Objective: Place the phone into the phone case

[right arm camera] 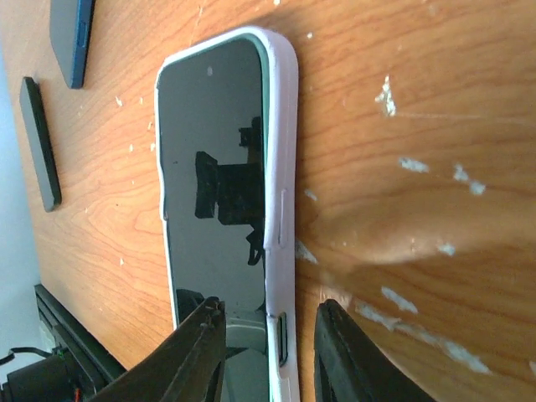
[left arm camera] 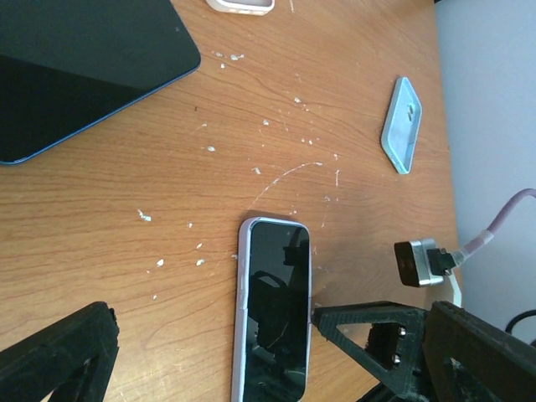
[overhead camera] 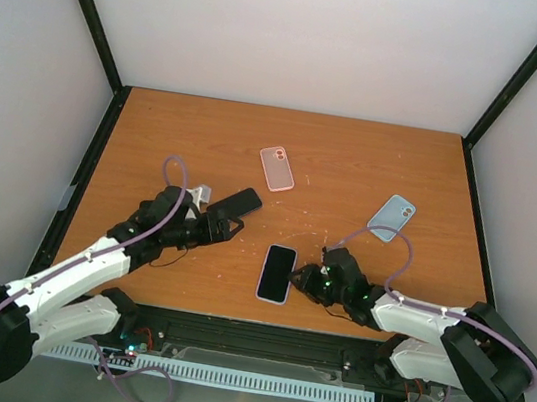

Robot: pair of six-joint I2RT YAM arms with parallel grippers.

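Phone (overhead camera: 276,273) lies screen-up on the table (overhead camera: 157,134), near the front edge and between the two arms, long axis running near to far. It already sits inside the lilac case (right arm camera: 281,126): the rim wraps the far end and both long sides. A thin strip of the phone's green edge shows inside the right rim. The left rim bulges outward in a small wave about halfway along, so that side may not be fully seated (judgement). Right gripper (right arm camera: 270,322) is at the right long edge, about midway along. Its fingers are partly spread and straddle the rim, one over the glass and one on the wood outside. Small gaps show on both sides, so they are not clamped on it. Position fits pressing or checking that edge, probably the last stretch to snap home. Left gripper (overhead camera: 222,225) hangs well to the left with its fingers spread wide and nothing between them, apparently parked out of the way. A dark phone (overhead camera: 238,202) lies flat just beyond it. The spare pink case (overhead camera: 276,168) lies further back, the blue case (overhead camera: 391,217) to the far right; both look empty. Task looks nearly done. Risk: a push on the right rim could slide the phone left, since nothing braces it there.
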